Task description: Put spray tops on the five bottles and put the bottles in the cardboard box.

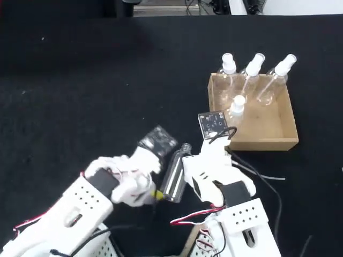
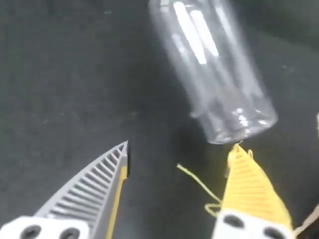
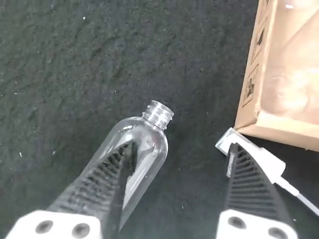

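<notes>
At the near side of the table, the left gripper (image 2: pixel 180 146) has its fingers apart. Its yellow fingertip (image 2: pixel 237 154) is just beside the base of a clear bottle (image 2: pixel 214 64), which lies on its side on the black table (image 1: pixel 80 80) with the neck bare. The right gripper (image 3: pixel 182 145) is also spread wide, over the neck end of this bottle. One black finger (image 3: pixel 107 174) crosses the bottle's shoulder. The other is over a white spray top (image 3: pixel 225 141) that lies near the corner of the cardboard box (image 1: pixel 252 143). Four capped bottles (image 1: pixel 250 75) are in the box.
</notes>
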